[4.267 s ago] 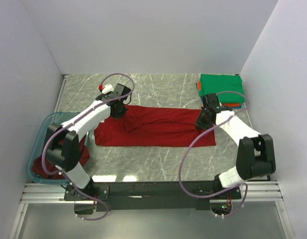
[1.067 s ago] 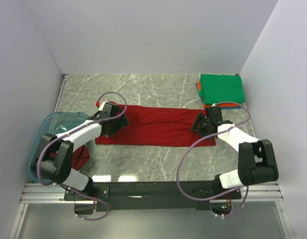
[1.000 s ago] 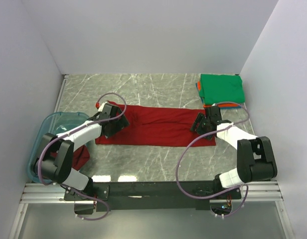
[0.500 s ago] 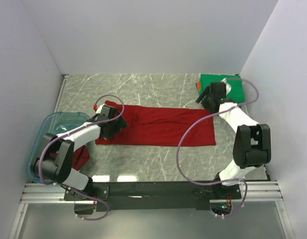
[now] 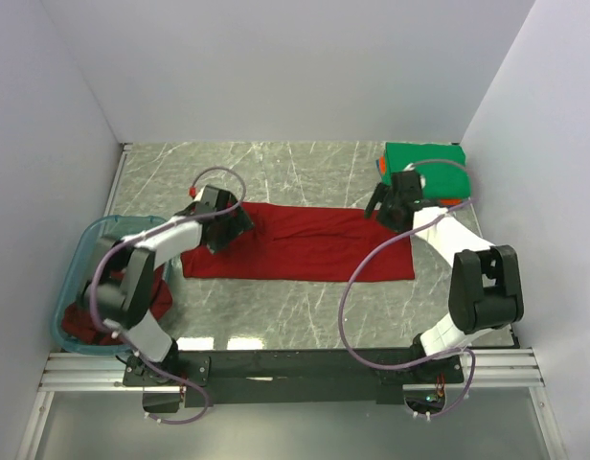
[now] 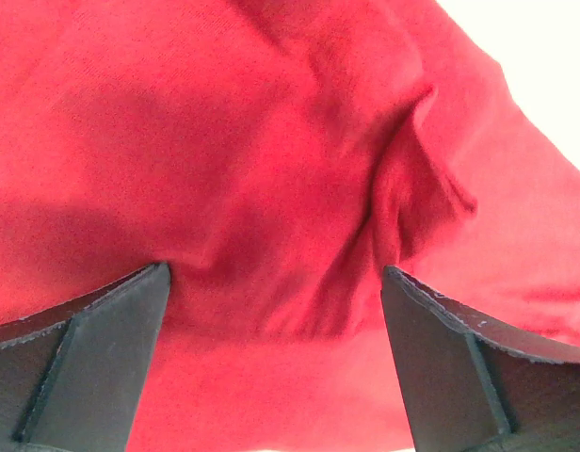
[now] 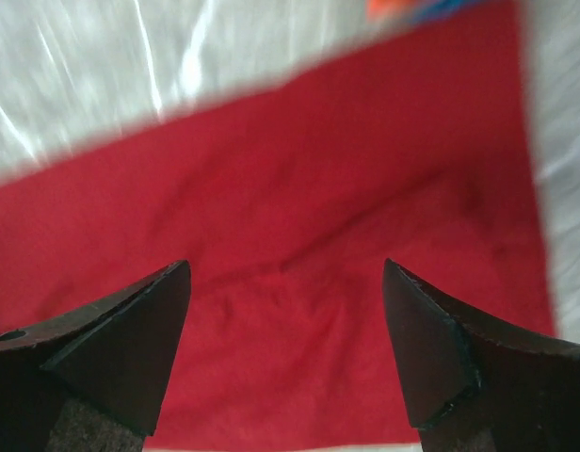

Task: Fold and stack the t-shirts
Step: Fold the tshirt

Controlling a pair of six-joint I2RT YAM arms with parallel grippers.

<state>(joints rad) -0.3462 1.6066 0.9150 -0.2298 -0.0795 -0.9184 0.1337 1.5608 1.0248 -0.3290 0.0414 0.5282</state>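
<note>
A bright red t-shirt [image 5: 305,244] lies folded into a long strip across the middle of the table. My left gripper [image 5: 230,226] hovers over its left end. In the left wrist view the gripper [image 6: 276,271] is open, with wrinkled red cloth [image 6: 271,141] lying between the fingers, not pinched. My right gripper [image 5: 383,205] is over the strip's far right corner. It is open too [image 7: 285,266], above flat red cloth [image 7: 299,188]. A stack of folded shirts with green on top [image 5: 424,158] sits at the far right. A maroon shirt [image 5: 156,297] hangs in the tub.
A translucent blue tub [image 5: 79,259] stands at the left edge of the marble table [image 5: 295,168]. White walls close in the left, far and right sides. An orange and blue edge of the stack [image 7: 412,8] shows at the top of the right wrist view.
The right gripper swung up toward the green stack, then came back to the strip's far right corner with its jaws wider. The left gripper shifted slightly toward the far side and opened.
</note>
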